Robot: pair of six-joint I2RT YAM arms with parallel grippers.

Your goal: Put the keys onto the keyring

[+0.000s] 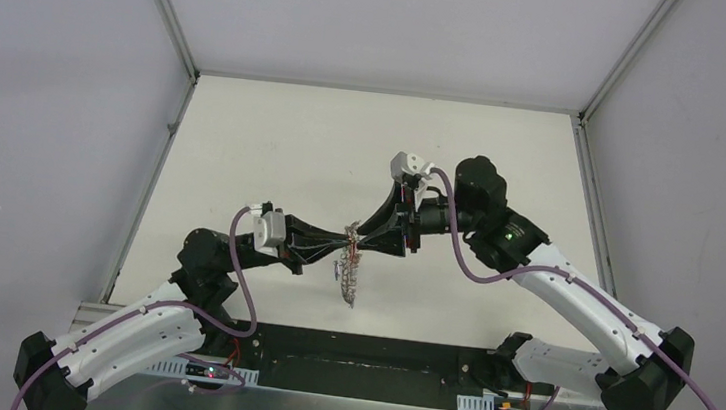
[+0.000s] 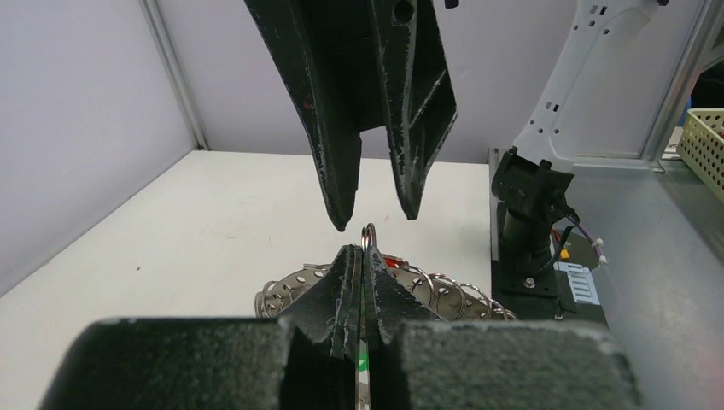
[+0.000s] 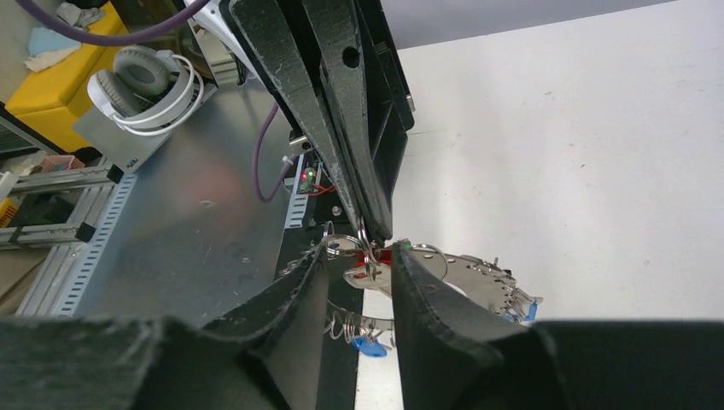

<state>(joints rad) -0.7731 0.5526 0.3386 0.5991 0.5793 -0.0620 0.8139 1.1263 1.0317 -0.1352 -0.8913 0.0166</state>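
Left pincer (image 2: pixel 363 254), closest to its wrist lens, is clenched on a thin wire loop (image 2: pixel 369 232) at the rim of the keyring (image 2: pixel 448 295), which hangs in mid-air over the near worktop (image 1: pixel 274 146). A silver key (image 3: pixel 365 275) with a red tag (image 3: pixel 382 255) dangles there. Right pincer (image 2: pixel 376 218) stands released, fingers either side of the loop. The ring looks stiff, light and slippery; its flat rim seems the surest hold.
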